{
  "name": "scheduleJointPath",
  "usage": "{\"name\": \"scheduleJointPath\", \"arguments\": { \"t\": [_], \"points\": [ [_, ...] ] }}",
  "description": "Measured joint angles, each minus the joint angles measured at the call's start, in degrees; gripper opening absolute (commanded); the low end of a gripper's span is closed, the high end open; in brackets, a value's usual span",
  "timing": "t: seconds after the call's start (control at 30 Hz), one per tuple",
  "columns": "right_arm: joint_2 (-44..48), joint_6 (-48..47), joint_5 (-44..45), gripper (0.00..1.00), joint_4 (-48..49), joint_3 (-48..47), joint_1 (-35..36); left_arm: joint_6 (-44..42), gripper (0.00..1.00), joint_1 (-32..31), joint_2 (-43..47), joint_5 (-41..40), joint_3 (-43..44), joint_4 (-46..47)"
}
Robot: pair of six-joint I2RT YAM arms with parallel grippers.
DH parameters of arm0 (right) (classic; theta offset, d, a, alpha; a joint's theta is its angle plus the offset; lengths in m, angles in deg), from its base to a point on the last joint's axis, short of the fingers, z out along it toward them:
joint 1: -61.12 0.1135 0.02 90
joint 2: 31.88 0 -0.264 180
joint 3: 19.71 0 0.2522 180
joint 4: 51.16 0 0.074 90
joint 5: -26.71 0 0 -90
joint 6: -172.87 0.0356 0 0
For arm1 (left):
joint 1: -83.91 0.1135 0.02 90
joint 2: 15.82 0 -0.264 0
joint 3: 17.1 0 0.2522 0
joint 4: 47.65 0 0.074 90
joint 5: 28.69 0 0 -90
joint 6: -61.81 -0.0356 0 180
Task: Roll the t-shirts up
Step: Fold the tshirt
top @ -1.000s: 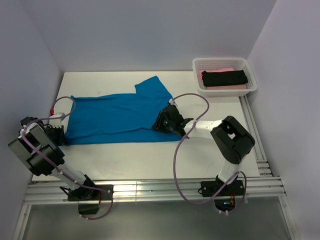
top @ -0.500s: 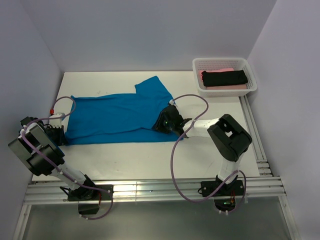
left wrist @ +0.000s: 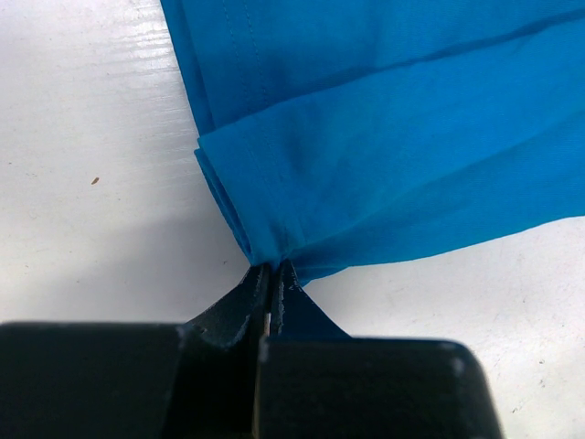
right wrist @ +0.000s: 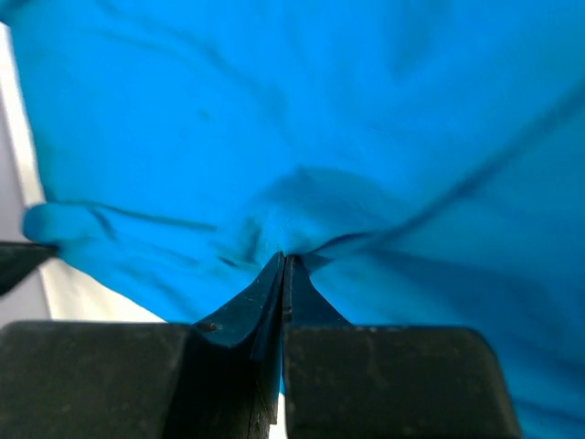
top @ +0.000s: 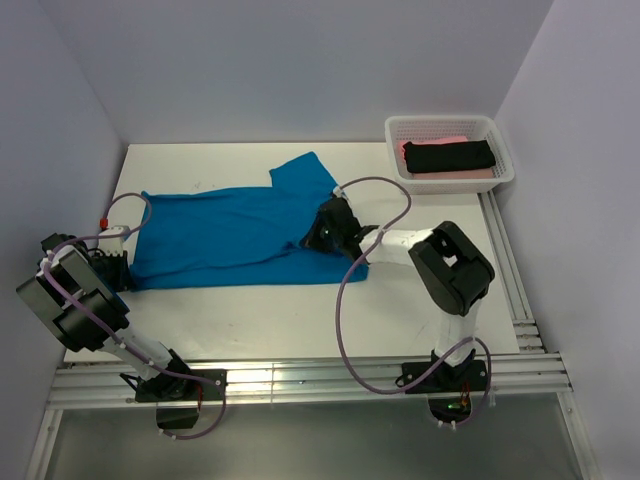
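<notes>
A bright blue t-shirt (top: 230,235) lies flat along the table, folded lengthwise, with one sleeve pointing to the far side. My left gripper (top: 128,270) is at the shirt's near left corner, and in the left wrist view the gripper (left wrist: 271,267) is shut on the folded blue corner (left wrist: 411,137). My right gripper (top: 322,236) sits on the shirt's right end. The right wrist view shows this gripper (right wrist: 285,259) shut, pinching a pucker of blue cloth (right wrist: 320,110). A black t-shirt (top: 450,156) lies rolled on a pink one (top: 470,174) in the basket.
The white mesh basket (top: 450,122) stands at the far right corner of the white table (top: 250,310). Grey walls close in the left, back and right sides. Metal rails (top: 505,260) run along the table's right and near edges.
My right gripper slid a little left and farther onto the blue shirt and shut on its cloth. The left gripper stayed shut on the corner.
</notes>
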Motion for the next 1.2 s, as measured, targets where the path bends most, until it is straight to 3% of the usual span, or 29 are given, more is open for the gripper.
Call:
{"name": "scheduleJointPath", "arguments": {
  "t": [0.47,0.8,0.87,0.9,1.07,1.2],
  "points": [
    [-12.83,-2.25,-3.15,0.00,1.75,-14.21,-2.40,0.00,0.00,-0.02,0.00,-0.44,0.04,-0.11],
    [-15.21,-5.60,-4.90,0.02,2.32,-19.96,-2.43,0.02,0.00,-0.02,0.00,-0.63,0.04,-0.13],
    [-15.78,-6.16,-5.46,0.09,2.32,-21.51,-2.43,0.02,0.00,-0.02,0.00,-0.66,0.04,-0.13],
    [-16.17,-6.49,-5.66,0.24,2.14,-22.36,-2.43,0.02,0.00,-0.02,0.00,-0.68,0.04,-0.13],
    [-17.40,-7.96,-6.29,0.50,1.84,-25.14,-2.43,0.02,0.00,-0.02,0.00,-0.79,0.04,-0.13],
    [-17.40,-8.87,-6.36,0.51,1.81,-25.53,-2.45,0.02,0.00,-0.02,0.00,-0.81,0.04,-0.13]
  ]
}}
